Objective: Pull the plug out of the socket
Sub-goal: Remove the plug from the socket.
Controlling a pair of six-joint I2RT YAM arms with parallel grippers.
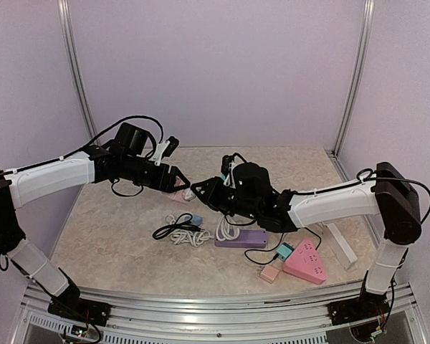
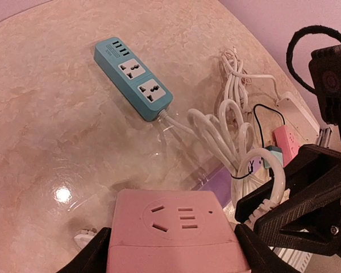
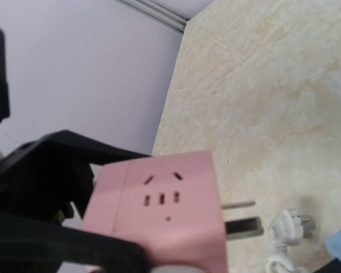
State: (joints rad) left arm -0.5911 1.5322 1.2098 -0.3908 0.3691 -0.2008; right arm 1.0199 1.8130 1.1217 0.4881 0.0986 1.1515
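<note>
From above, both arms reach inward, the left gripper [image 1: 183, 184] and right gripper [image 1: 201, 192] nearly meeting over the beige marbled surface [image 1: 115, 236]. Left wrist: its jaws clamp a pink plastic cube socket [image 2: 176, 227], and a small white plug [image 2: 82, 234] lies on the surface beside it. Right wrist: I cannot tell how the right jaws stand.

The left arm [image 1: 54, 179], jaws clamped, reaches inward facing the right arm [image 1: 330, 204].

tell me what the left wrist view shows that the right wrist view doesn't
Only left wrist: a teal strip and looped white cables. Only right wrist: two metal prongs sticking out of the pink socket at its side. Both: the pink socket's holed face and the marbled table.
</note>
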